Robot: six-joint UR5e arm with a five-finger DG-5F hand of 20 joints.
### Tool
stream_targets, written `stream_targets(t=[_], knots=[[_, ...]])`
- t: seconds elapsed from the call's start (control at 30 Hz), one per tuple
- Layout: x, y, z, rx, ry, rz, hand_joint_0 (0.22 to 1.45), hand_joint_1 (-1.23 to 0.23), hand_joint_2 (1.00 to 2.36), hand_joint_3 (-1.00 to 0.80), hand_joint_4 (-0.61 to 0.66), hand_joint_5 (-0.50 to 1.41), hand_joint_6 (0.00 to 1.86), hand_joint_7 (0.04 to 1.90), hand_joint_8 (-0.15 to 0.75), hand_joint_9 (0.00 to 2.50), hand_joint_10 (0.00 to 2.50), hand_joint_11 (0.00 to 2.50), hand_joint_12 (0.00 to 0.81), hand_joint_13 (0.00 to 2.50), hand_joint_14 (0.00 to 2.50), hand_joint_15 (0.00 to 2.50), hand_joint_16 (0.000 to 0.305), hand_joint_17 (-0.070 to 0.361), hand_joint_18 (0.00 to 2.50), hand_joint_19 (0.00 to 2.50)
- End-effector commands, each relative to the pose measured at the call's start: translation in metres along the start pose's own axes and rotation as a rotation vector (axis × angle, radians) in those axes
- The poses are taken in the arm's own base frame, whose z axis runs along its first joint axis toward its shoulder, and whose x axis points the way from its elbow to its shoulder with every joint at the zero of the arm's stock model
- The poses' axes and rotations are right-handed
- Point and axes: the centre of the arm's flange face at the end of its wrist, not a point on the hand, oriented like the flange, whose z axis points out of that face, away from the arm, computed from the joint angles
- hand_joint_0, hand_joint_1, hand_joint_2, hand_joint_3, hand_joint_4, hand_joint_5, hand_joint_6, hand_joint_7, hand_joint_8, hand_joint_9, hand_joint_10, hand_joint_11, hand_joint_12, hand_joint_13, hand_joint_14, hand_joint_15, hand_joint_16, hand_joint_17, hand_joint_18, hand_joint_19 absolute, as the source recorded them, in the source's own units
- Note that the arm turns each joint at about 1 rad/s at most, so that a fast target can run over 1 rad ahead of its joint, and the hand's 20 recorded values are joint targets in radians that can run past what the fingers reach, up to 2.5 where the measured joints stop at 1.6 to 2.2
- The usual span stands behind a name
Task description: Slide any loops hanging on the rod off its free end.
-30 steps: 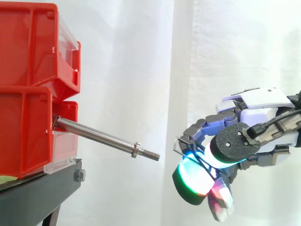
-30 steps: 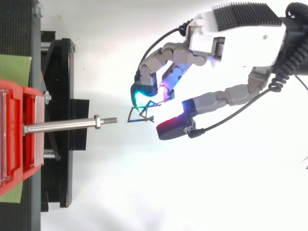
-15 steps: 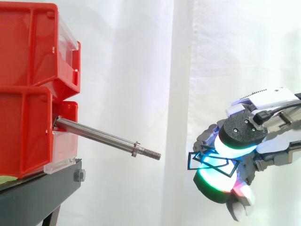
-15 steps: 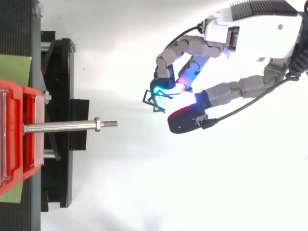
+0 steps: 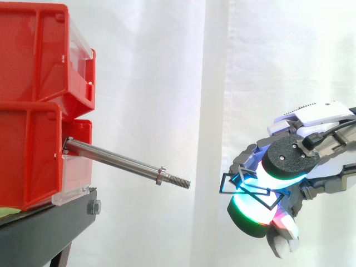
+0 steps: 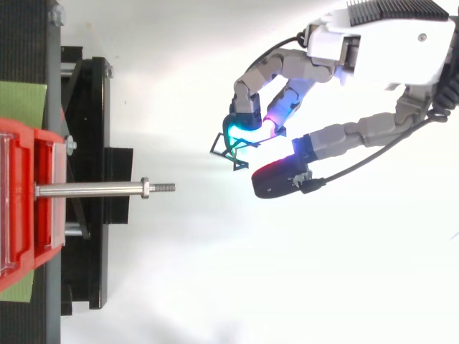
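A steel rod [image 5: 119,162] sticks out of the lower of two stacked red bins [image 5: 33,111] on a black stand [image 5: 44,228], sloping slightly down to a threaded free end just past a nut [image 5: 161,176]. The rod is bare. The loops [image 5: 233,183] (thin black wire, bent into angular frames) are off it, out past the tip with a clear gap between.

The hand [image 5: 311,117] holds them: its fingers are curled in and pinch the wire against the thumb, pads glowing cyan, green and red.

The side view puts the loops a little below the level of the rod's tip. The top view adds that they sit off to one side of the rod's line, between a cyan fingertip [image 6: 240,129] and the red-lit thumb pad [image 6: 276,179]. It also shows a green sheet [image 6: 21,104] under the bins.
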Motion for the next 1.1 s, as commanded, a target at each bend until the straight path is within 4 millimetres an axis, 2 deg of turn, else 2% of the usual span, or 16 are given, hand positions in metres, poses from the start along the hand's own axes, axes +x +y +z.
stream_targets(t=[0.0, 0.17, 0.37, 0.5, 0.6, 0.67, 0.77, 0.87, 1.07], knots=[[0.0001, 0.0001, 0.0000, 0.000, 0.000, 0.000, 0.61, -0.70, 1.01, -0.33, 0.12, -0.18, 0.91, 1.00, 0.303, 0.99, 0.02, 0.73, 0.330, 0.92, 0.02, 0.46, 0.052, 0.117, 0.83, 0.53], [0.0000, -0.0001, -0.0001, 0.002, -0.001, 0.014, 0.60, -0.56, 1.01, -0.43, 0.15, -0.16, 0.91, 1.07, 0.305, 1.02, 0.02, 0.74, 0.331, 0.93, 0.02, 0.46, 0.052, 0.117, 0.84, 0.54], [0.0001, 0.0001, 0.0000, 0.000, 0.000, 0.018, 0.60, -0.52, 1.01, -0.39, 0.19, -0.14, 0.90, 1.13, 0.323, 1.12, 0.01, 0.77, 0.330, 0.94, 0.02, 0.46, 0.051, 0.114, 0.84, 0.54], [0.0002, 0.0002, 0.0000, -0.001, 0.001, 0.018, 0.59, -0.70, 1.02, -0.11, 0.12, -0.13, 0.91, 1.18, 0.337, 1.06, 0.01, 0.75, 0.350, 0.96, 0.02, 0.46, 0.054, 0.122, 0.87, 0.51], [0.0009, 0.0008, 0.0003, -0.002, 0.001, 0.020, 0.62, -0.79, 1.02, -0.03, 0.00, -0.15, 0.94, 1.21, 0.337, 1.03, 0.02, 0.77, 0.348, 0.96, 0.02, 0.46, 0.055, 0.123, 0.88, 0.52], [0.0009, 0.0008, 0.0003, -0.002, 0.001, 0.020, 0.63, -0.80, 1.02, -0.03, -0.02, -0.15, 0.94, 1.20, 0.331, 1.03, 0.01, 0.76, 0.349, 0.96, 0.02, 0.46, 0.054, 0.122, 0.88, 0.51], [0.0000, 0.0002, 0.0002, -0.001, -0.001, 0.020, 0.65, -0.80, 1.02, -0.08, -0.03, -0.16, 0.95, 1.16, 0.318, 1.02, 0.02, 0.78, 0.338, 0.95, 0.02, 0.47, 0.053, 0.118, 0.87, 0.51], [0.0000, 0.0002, 0.0002, -0.001, -0.001, 0.020, 0.66, -0.78, 1.02, -0.25, 0.03, -0.16, 0.94, 1.11, 0.306, 1.01, 0.02, 0.77, 0.329, 0.94, 0.02, 0.47, 0.051, 0.115, 0.86, 0.53], [0.0009, 0.0008, 0.0003, -0.002, 0.001, 0.020, 0.63, -0.72, 1.00, -0.45, 0.08, -0.15, 0.92, 1.15, 0.295, 1.03, 0.02, 0.76, 0.327, 0.93, 0.02, 0.47, 0.051, 0.115, 0.85, 0.53]])
